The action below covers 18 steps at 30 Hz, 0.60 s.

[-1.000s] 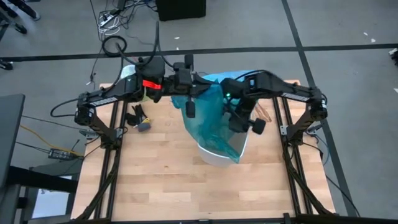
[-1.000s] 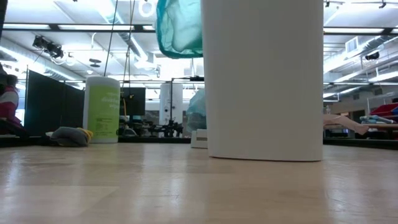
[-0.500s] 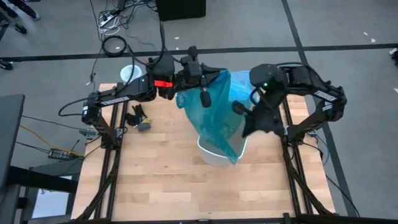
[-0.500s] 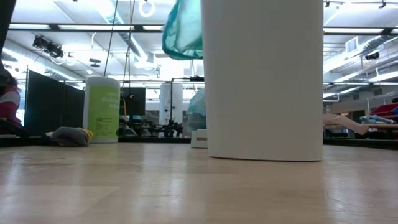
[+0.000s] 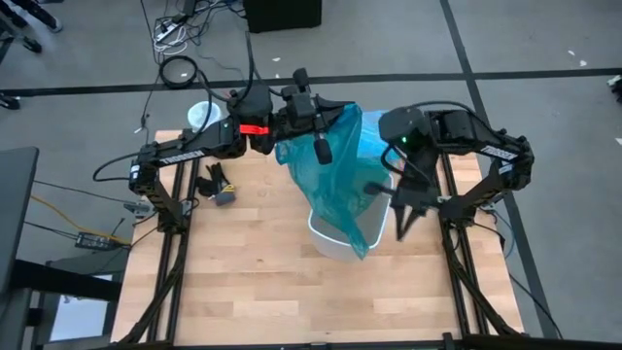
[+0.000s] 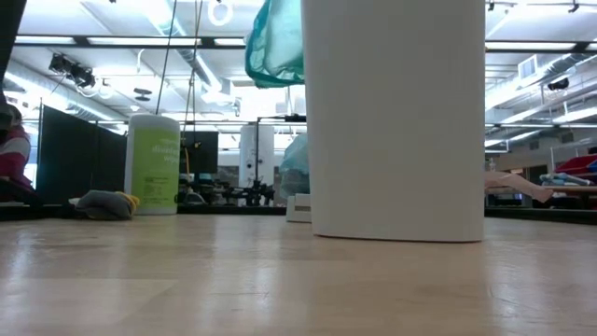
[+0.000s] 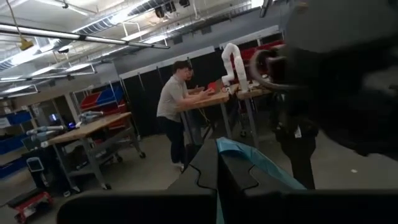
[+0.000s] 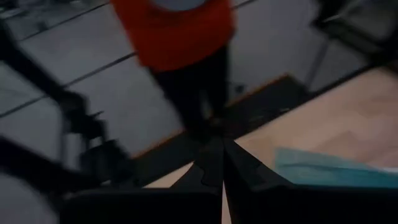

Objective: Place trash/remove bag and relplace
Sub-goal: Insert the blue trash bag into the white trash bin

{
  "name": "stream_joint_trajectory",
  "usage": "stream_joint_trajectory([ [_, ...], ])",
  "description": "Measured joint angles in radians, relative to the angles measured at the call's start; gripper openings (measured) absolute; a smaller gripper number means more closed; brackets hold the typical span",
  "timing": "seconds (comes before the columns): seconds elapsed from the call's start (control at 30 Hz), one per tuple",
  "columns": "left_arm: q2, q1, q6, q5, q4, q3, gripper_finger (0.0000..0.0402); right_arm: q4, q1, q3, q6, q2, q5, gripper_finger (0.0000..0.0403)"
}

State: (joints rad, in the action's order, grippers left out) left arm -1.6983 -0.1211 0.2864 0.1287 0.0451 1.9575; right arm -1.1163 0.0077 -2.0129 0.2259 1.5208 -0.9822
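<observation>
- I count two arms over my desk (image 5: 253,282), one claw on each.
- My left claw (image 5: 313,131) is clamped on the top edge of one teal-green plastic bag (image 5: 335,185), holding it up so it drapes down over the bin; in the left wrist view a strip of that plastic (image 7: 261,163) shows pinched between the closed fingers (image 7: 205,168).
- My right claw (image 5: 397,206) hangs off the bin's right side with its fingers pressed together and nothing in them; the right wrist view shows the teal sheet (image 8: 323,169) just beyond it.
- One white bin (image 5: 330,243) stands upright near the middle of the desk; from the low view it is a tall white cylinder (image 6: 396,121) with the teal bag (image 6: 277,42) bunched above its left shoulder.
- A patch of lighter sky-blue liner (image 5: 374,136) shows behind the teal bag, at the far side of the bin.
- One green-labelled canister (image 6: 153,164) stands at the far left edge, with one small dark-and-yellow bundle (image 6: 104,204) beside it.
- The desk is pale wood planking on a dark frame, set on grey floor (image 5: 544,117) with black tape lines and loose cables.
- The room behind is a workshop with benches; one person (image 7: 173,106) stands at a bench.
</observation>
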Motion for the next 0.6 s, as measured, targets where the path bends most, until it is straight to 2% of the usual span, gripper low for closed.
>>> stream_joint_trajectory([
  [0.2, 0.001, -0.001, 0.001, 0.0, -0.013, 0.0, 0.0004, 0.076, 0.047, 0.006, 0.072, 0.037, -0.031, 0.0],
  [0.33, 0.001, -0.004, 0.001, -0.001, -0.079, 0.0, 0.0004, 0.159, 0.083, 0.006, 0.141, 0.091, -0.115, 0.0],
  [0.53, 0.001, -0.004, 0.051, -0.003, -0.115, 0.0, 0.0004, 0.16, 0.1, 0.006, 0.166, 0.176, -0.207, 0.0],
  [0.6, 0.002, -0.008, 0.045, -0.042, -0.112, 0.0, 0.0004, 0.179, 0.094, 0.007, 0.155, 0.182, -0.214, 0.0],
])
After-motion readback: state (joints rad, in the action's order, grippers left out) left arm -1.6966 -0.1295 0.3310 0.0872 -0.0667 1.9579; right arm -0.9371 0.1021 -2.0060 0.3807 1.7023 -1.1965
